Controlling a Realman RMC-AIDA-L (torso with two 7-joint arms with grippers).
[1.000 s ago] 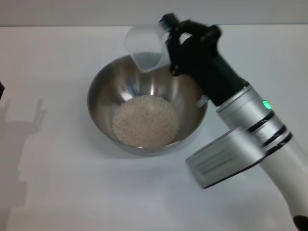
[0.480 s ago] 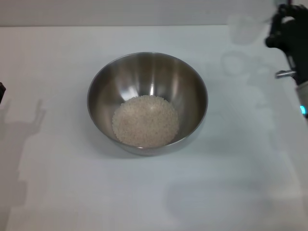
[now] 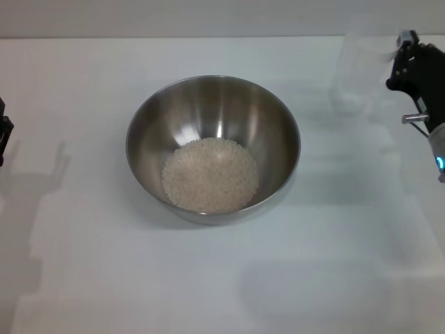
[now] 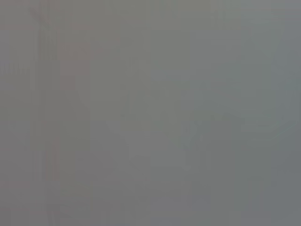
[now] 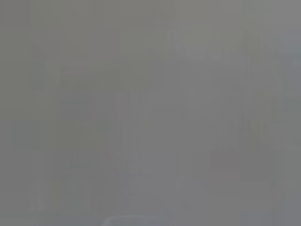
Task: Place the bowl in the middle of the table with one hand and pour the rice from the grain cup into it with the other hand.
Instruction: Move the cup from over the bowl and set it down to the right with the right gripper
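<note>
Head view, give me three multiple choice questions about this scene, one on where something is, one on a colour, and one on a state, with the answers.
1. Where is the rice?
A. Inside the steel bowl
B. Scattered on the table
C. Heaped beside the bowl

2. What colour is the table?
A. Black
B. White
C. Red

3. How is the grain cup now?
A. Lying inside the bowl
B. Upside down on the rice
C. Held upright at the far right of the table, apart from the bowl

Answers:
1. A, the rice forms a pale mound in the bottom of the steel bowl.
2. B, the table is plain white all round the bowl.
3. C, the clear grain cup is held upright at the far right, in the right gripper, well clear of the bowl.
</note>
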